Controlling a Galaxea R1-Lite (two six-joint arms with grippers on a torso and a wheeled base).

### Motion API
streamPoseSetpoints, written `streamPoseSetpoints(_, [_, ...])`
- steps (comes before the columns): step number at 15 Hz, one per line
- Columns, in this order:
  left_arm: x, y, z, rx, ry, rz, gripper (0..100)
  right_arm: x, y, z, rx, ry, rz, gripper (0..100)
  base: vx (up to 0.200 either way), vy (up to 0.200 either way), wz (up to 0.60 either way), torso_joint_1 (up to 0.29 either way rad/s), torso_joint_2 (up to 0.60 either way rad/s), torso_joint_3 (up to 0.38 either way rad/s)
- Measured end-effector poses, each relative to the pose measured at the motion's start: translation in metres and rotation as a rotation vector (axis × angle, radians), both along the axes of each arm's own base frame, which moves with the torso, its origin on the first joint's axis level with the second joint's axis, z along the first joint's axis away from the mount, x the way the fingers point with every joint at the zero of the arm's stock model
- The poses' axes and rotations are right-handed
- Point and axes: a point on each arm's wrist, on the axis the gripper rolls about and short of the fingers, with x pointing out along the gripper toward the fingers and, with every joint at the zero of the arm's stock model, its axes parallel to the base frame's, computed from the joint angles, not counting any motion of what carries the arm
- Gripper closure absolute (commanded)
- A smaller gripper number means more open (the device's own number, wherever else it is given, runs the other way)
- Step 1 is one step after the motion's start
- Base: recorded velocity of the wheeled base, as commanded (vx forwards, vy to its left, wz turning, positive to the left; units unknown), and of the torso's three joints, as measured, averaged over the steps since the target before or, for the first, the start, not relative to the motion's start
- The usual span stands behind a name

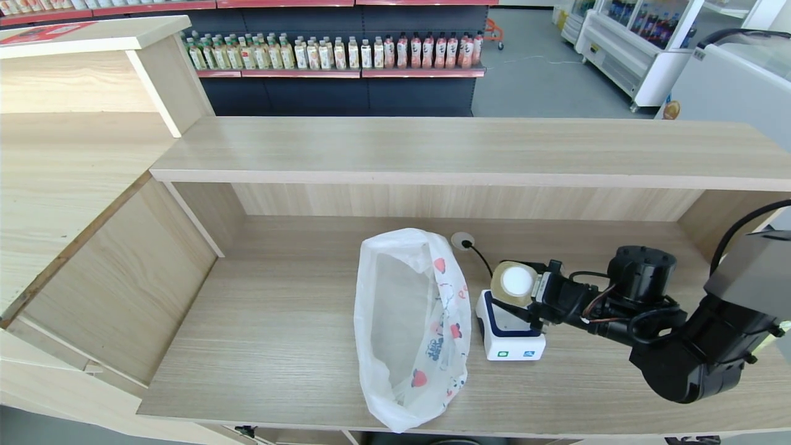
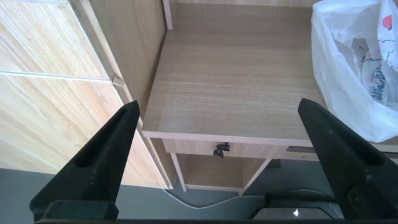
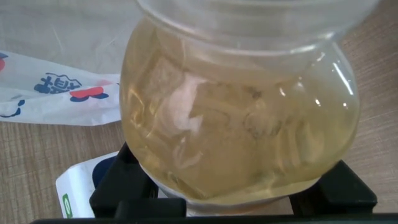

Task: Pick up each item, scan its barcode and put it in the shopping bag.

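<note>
My right gripper (image 1: 525, 285) is shut on a clear bottle of pale yellow drink with a white cap (image 1: 516, 282), holding it upright just above the white and blue barcode scanner (image 1: 508, 334). Up close, the bottle (image 3: 242, 118) sits between the black fingers (image 3: 118, 190), with a corner of the scanner (image 3: 78, 190) beneath it. The white shopping bag (image 1: 411, 321) with red prints lies open on the counter just left of the scanner. My left gripper (image 2: 221, 149) is open, off the counter's front left corner, with the bag (image 2: 357, 62) off to one side.
The wooden counter (image 1: 259, 334) has a raised shelf (image 1: 469, 151) behind and a side panel (image 1: 123, 278) at the left. A cable port (image 1: 462, 240) with a black cord sits behind the scanner. Store shelves of bottles (image 1: 334, 52) stand far back.
</note>
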Motion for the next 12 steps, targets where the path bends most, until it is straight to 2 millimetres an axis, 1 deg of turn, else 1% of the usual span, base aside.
streamPoseSetpoints(10, [0.0,0.0,0.0,0.0,0.0,0.0,0,-0.006,-0.001,0.002,-0.002,0.006,0.014,100,0.0,0.0,0.0,0.0,0.0,0.0])
streamPoseSetpoints(11, [0.0,0.0,0.0,0.0,0.0,0.0,0,-0.007,-0.001,0.006,0.03,0.033,0.009,100,0.0,0.0,0.0,0.0,0.0,0.0])
streamPoseSetpoints(12, [0.0,0.0,0.0,0.0,0.0,0.0,0,-0.01,-0.001,0.017,0.075,0.053,0.002,100,0.0,0.0,0.0,0.0,0.0,0.0])
